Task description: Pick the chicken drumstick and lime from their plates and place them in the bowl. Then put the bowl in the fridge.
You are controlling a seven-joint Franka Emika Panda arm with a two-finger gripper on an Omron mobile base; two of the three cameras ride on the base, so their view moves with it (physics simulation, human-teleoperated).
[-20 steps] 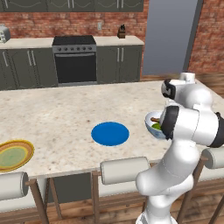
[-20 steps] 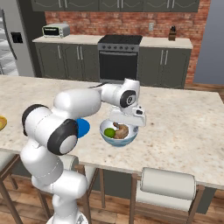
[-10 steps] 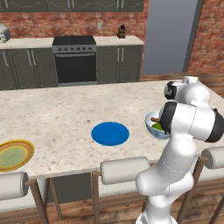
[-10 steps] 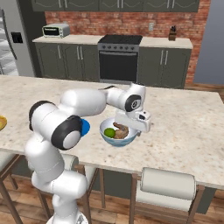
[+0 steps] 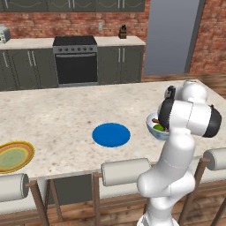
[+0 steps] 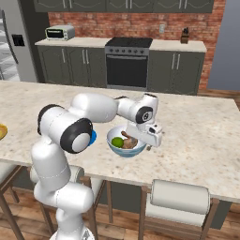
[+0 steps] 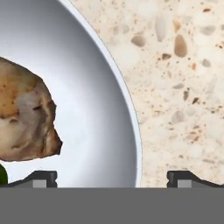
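Note:
The pale blue bowl (image 6: 123, 150) stands on the island counter with the green lime (image 6: 117, 141) and the brown chicken drumstick (image 6: 130, 141) inside it. My gripper (image 6: 151, 138) is low at the bowl's right rim and open. In the hand view the fingertips (image 7: 43, 177) straddle the bowl's rim (image 7: 131, 127), one inside and one over the counter outside; the drumstick (image 7: 24, 114) lies at the left. The blue plate (image 5: 111, 134) and the yellow-rimmed plate (image 5: 13, 156) are bare. My arm partly hides the bowl (image 5: 153, 129) in the left base view. The fridge (image 6: 6, 44) stands at the far left.
A black oven (image 6: 127, 65) sits in the dark cabinets along the back wall, with a toaster oven (image 6: 60, 32) on that counter. Padded stools (image 6: 179, 197) line the island's near edge. Bare speckled counter (image 6: 201, 136) lies right of the bowl.
The open gripper has come down and slightly right, from above the bowl to its right rim. The bowl, the food and the plates have not moved.

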